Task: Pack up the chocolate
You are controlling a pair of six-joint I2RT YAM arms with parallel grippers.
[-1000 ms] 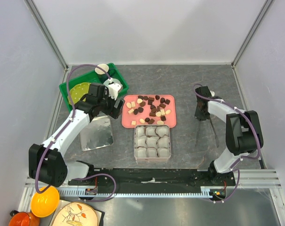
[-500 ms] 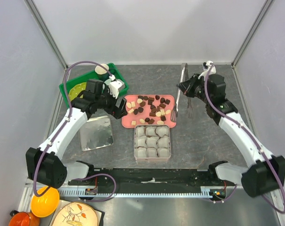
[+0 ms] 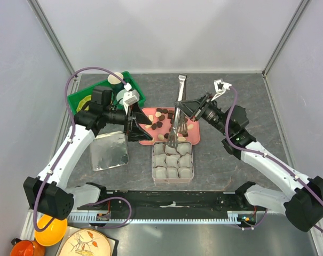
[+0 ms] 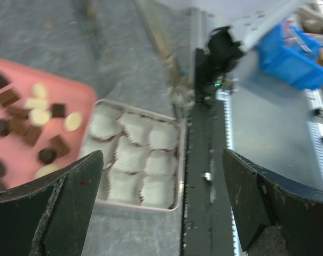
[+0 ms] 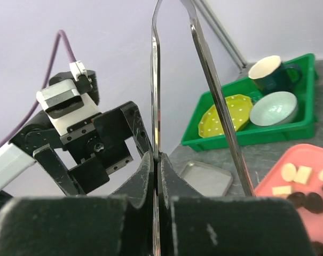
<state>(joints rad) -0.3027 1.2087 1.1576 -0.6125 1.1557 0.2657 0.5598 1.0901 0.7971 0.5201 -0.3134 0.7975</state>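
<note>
The chocolate (image 3: 171,121), several dark brown and cream pieces, lies on a pink tray (image 3: 143,137). In front of the tray stands a metal tin (image 3: 172,180) filled with grey paper cups. My right gripper (image 3: 186,108) is shut on one arm of the metal tongs (image 3: 177,109), whose tips hang over the tin's far edge; the grip shows in the right wrist view (image 5: 158,160) on the tongs (image 5: 155,80). My left gripper (image 3: 135,126) is open and empty by the tray's left edge. The left wrist view shows the chocolate (image 4: 36,114) and the tin (image 4: 177,160) between the open jaws (image 4: 164,205).
A green bin (image 3: 78,100) with a yellow plate (image 5: 225,114), a bowl (image 5: 276,106) and a cup (image 5: 270,69) stands at the back left. The tin's lid (image 3: 109,151) lies left of the tin. Enclosure walls stand on three sides.
My right arm has swung left with the tongs, from the right side to above the tray and tin. My left gripper has turned and shifted toward the tray's left edge.
</note>
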